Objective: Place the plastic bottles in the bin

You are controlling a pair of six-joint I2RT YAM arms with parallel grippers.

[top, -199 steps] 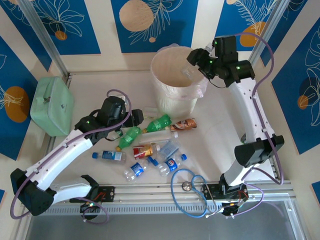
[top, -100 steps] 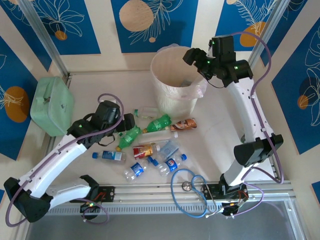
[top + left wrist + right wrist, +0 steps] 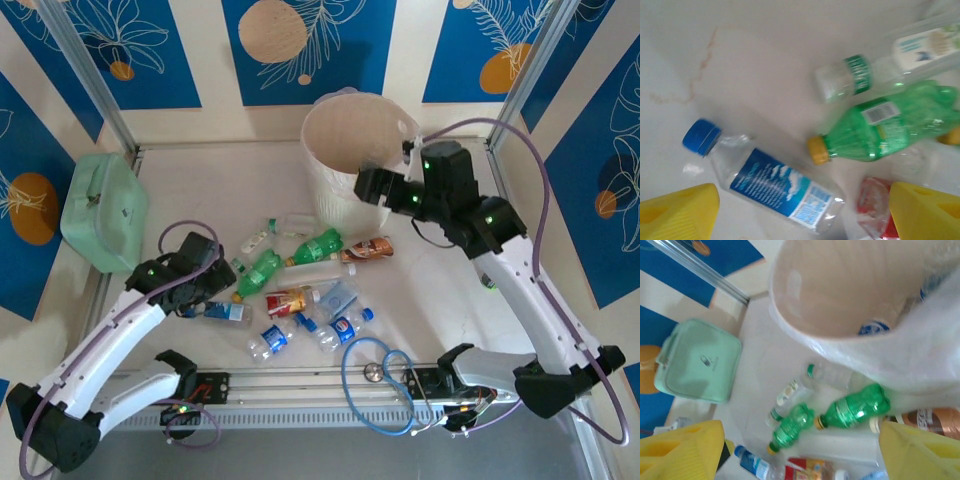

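While low over a blue-capped bottle (image 3: 775, 192), left arm (image 3: 110, 335) outstretched, fingers (image 3: 680, 212) apart.

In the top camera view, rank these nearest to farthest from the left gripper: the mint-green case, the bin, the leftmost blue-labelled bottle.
From the left gripper:
1. leftmost blue-labelled bottle, right beside it on the near side.
2. mint-green case, off to the left and farther back.
3. bin, at the back, right of centre.

You're at a robotics lab cell: white worktop (image 3: 430, 300) fenced by aluminium posts (image 3: 90, 85) and blue leaf-print backdrop panels (image 3: 350, 70).
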